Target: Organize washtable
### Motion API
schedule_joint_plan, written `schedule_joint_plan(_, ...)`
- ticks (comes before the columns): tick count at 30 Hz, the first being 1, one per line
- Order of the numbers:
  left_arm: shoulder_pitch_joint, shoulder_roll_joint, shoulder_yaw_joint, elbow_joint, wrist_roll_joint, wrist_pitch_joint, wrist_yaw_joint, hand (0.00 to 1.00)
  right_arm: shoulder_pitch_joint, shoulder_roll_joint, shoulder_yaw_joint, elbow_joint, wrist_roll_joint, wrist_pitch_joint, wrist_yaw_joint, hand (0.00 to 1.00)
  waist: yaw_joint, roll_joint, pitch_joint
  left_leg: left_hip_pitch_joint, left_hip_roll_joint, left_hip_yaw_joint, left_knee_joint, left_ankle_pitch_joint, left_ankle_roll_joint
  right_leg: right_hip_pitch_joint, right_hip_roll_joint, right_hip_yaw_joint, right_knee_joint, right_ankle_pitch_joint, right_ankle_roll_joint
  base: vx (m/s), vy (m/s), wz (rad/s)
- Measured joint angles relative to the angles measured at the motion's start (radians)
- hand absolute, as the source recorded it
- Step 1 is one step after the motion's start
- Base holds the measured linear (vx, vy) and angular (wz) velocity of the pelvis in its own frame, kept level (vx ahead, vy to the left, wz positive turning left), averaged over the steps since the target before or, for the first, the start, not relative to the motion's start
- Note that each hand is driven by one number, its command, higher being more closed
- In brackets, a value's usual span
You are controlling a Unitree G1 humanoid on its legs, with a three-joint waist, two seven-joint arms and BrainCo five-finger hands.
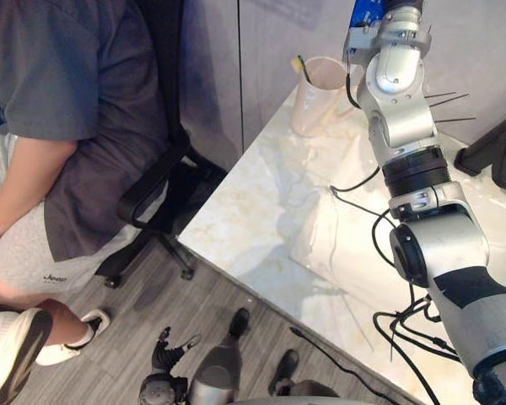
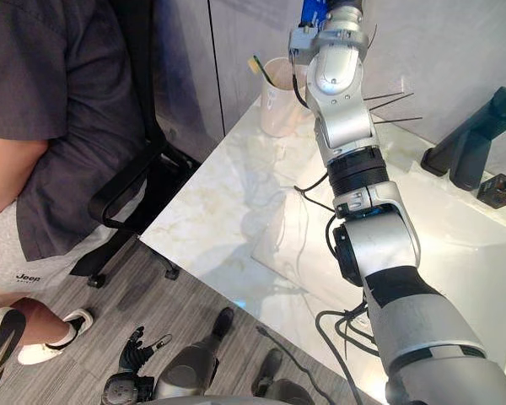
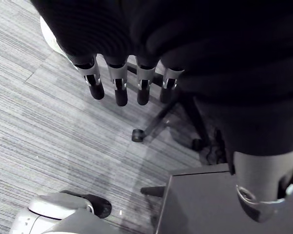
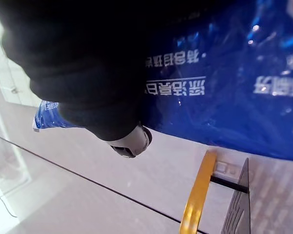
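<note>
My right arm reaches up over the far end of the marble countertop (image 1: pixel 261 194). At its tip, my right hand (image 4: pixel 88 58) is shut on a glossy blue pouch (image 4: pixel 224 73) with white print, and a fingertip (image 4: pixel 132 142) presses on the pouch. The pouch (image 1: pixel 363 13) shows at the top edge of the eye views, above a pale pink cup (image 1: pixel 316 93) that holds a toothbrush (image 1: pixel 302 66). My left hand (image 3: pixel 185 39) hangs low over the floor beside the counter, its fingers (image 3: pixel 117 85) straight and holding nothing.
A person sits in a black office chair (image 1: pixel 152 194) left of the counter. A white sink basin (image 2: pixel 455 253) lies under my right arm, with a black faucet (image 2: pixel 468 143) behind it. Thin dark sticks (image 1: pixel 443 105) jut out by the wall.
</note>
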Motion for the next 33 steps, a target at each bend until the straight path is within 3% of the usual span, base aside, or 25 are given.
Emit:
schedule_joint_plan(23,-0.025,0.001,-0.032,0.021,-0.033,-0.002,0.016,0.00,-0.050,-0.002,0.042,0.112,0.035,0.014,0.003,1.00,0.007,0.026,0.045,-0.037,0.006,-0.018,0.018,-0.001,-0.002,-0.025,0.009,-0.021,0.002,0.000,0.000,-0.01,0.004,0.02)
schedule_joint_plan(24,-0.025,0.001,-0.033,0.022,-0.042,-0.002,0.016,0.00,-0.050,-0.002,0.042,0.118,0.036,0.015,0.003,0.00,0.009,0.026,0.045,-0.037,0.006,-0.018,0.018,-0.001,-0.002,-0.025,0.009,-0.022,0.003,0.000,0.000,0.00,0.000,0.00)
schedule_joint_plan(33,-0.034,0.000,-0.034,0.038,-0.051,-0.002,0.016,0.00,-0.050,-0.002,0.042,0.119,0.037,0.016,0.003,0.00,0.010,0.025,0.045,-0.037,0.008,-0.015,0.018,-0.001,-0.002,-0.026,0.010,-0.021,0.003,0.000,0.000,0.00,0.000,0.00)
